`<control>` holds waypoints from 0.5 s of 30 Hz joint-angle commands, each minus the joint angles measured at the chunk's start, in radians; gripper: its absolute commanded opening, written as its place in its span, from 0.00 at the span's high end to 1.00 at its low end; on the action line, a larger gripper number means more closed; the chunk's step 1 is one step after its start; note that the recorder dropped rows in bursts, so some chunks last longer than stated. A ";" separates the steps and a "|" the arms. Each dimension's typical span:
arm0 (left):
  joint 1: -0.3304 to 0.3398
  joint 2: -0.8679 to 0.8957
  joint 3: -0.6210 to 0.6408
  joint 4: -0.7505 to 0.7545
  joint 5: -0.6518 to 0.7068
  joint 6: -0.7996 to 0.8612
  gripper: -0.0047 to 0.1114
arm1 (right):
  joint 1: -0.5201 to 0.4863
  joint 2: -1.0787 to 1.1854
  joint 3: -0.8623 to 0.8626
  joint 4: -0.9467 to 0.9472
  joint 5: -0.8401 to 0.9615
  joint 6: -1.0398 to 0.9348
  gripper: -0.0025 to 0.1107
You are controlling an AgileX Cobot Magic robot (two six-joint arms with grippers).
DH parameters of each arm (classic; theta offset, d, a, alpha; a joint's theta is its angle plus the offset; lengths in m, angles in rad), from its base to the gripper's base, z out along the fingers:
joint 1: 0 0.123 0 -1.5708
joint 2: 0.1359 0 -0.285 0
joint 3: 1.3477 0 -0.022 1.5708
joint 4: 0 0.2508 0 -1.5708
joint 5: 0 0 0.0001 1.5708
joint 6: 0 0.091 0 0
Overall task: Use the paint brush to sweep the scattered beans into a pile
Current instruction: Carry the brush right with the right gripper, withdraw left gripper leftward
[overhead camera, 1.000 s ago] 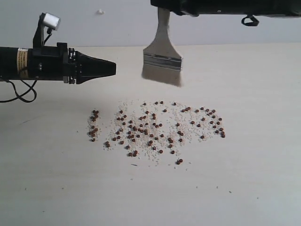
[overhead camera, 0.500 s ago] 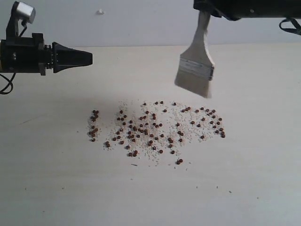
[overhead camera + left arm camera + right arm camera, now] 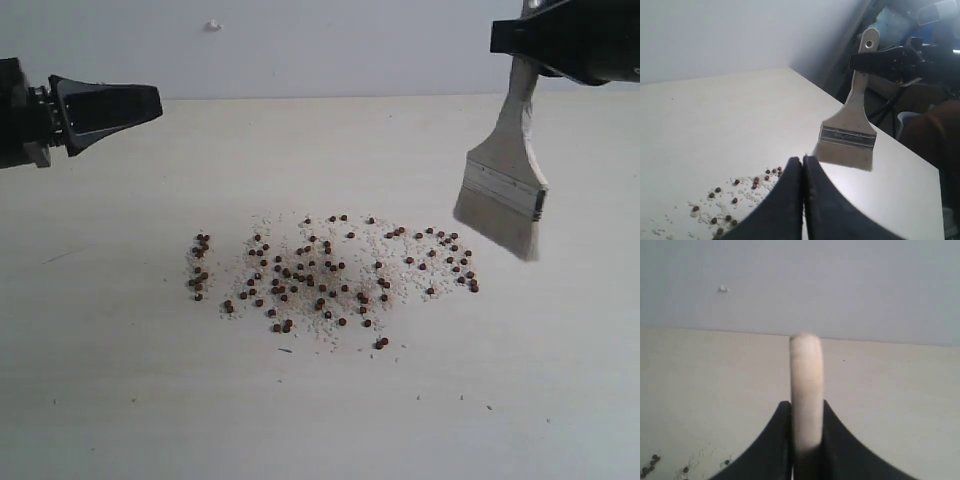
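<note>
Pale table (image 3: 560,400) below a grey wall (image 3: 350,40) carries the beans (image 3: 330,280), loosely scattered. Right tool (image 3: 806,409) clamps the paint brush (image 3: 505,185) by its handle, bristles just beside the beans. Left tool (image 3: 801,164), jaws pressed together and empty, hovers well apart from the beans.

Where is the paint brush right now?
In the exterior view the paint brush hangs at the right, its handle clamped in the right gripper, bristles pointing down just beyond the right end of the scattered beans.
</note>
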 commanded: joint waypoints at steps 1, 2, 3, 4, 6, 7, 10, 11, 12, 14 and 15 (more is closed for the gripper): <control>0.003 -0.105 0.125 -0.050 -0.010 0.037 0.96 | -0.003 -0.105 0.095 0.006 -0.075 -0.046 0.98; 0.003 -0.135 0.154 -0.054 -0.010 0.051 0.96 | -0.003 -0.133 0.117 0.006 -0.082 -0.053 0.98; 0.003 -0.165 0.183 -0.062 -0.010 0.065 0.96 | -0.003 -0.161 0.138 0.006 -0.082 -0.053 0.98; 0.003 -0.188 0.207 -0.070 -0.010 0.076 0.96 | -0.003 -0.188 0.153 0.006 -0.082 -0.053 0.98; 0.003 -0.248 0.267 -0.100 -0.010 0.108 0.96 | -0.003 -0.245 0.188 0.006 -0.080 -0.053 0.98; 0.003 -0.277 0.293 -0.118 -0.010 0.125 0.96 | -0.003 -0.268 0.205 0.006 -0.080 -0.053 0.98; 0.005 -0.356 0.383 -0.177 -0.010 0.193 0.96 | -0.003 -0.354 0.253 0.006 -0.114 -0.053 0.98; 0.005 -0.384 0.411 -0.201 -0.010 0.211 0.96 | -0.003 -0.385 0.269 0.006 -0.137 -0.046 0.98; 0.005 -0.413 0.437 -0.224 -0.010 0.228 0.96 | -0.003 -0.418 0.285 0.006 -0.166 -0.032 0.98; 0.005 -0.469 0.479 -0.250 -0.010 0.248 0.96 | -0.003 -0.480 0.314 0.006 -0.212 -0.027 0.98; 0.005 -0.492 0.492 -0.252 -0.010 0.250 0.96 | -0.003 -0.510 0.329 0.006 -0.229 -0.026 0.98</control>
